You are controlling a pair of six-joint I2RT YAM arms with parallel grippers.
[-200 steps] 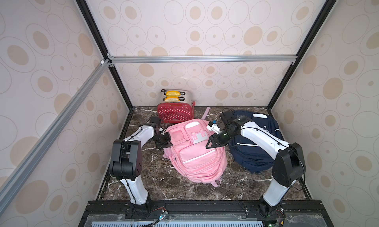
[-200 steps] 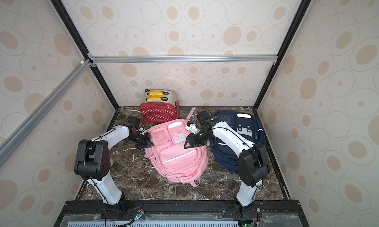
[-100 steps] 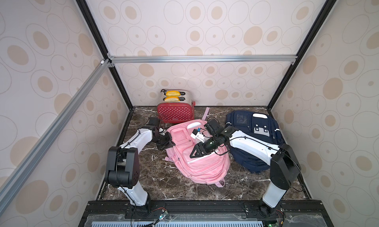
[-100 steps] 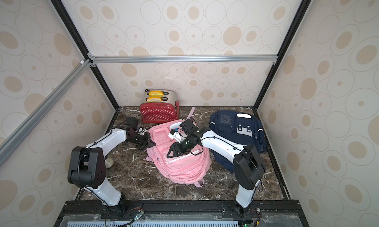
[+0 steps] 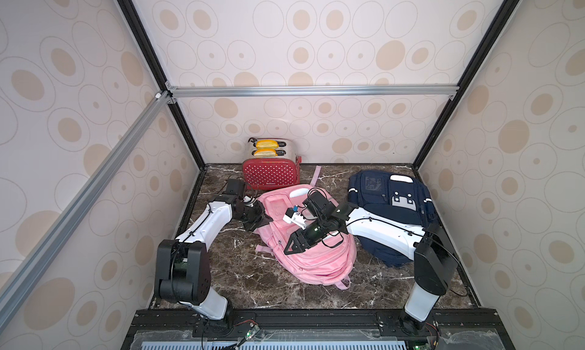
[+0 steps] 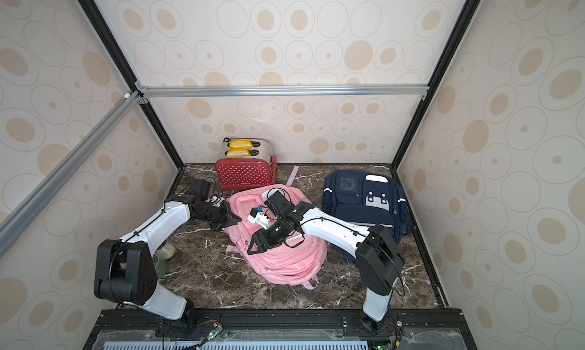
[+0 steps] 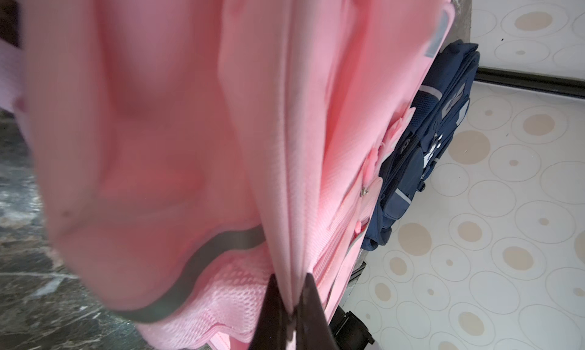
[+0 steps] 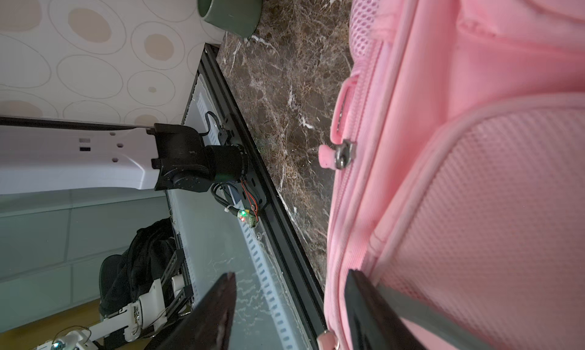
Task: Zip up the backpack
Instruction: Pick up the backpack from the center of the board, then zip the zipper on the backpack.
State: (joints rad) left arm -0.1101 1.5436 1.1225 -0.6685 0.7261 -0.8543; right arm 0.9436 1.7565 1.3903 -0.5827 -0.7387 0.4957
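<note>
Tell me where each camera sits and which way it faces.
Top views: high in front, looking down on the pink backpack; left arm and right arm show whole.
Left wrist: on its arm, looking along the left gripper, shut on that backpack.
Right wrist: on its arm, looking past the open right gripper at a zipper pull.
Shared: all show the pink backpack.

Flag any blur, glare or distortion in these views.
Left wrist: the pink backpack fills much of the frame, soft and smeared near the lens; the navy backpack behind is sharper. Right wrist: the zipper pull is crisp, the dark jaws at the edge soft. Both top views: even light, no glare, wide-angle splay of the walls.
</note>
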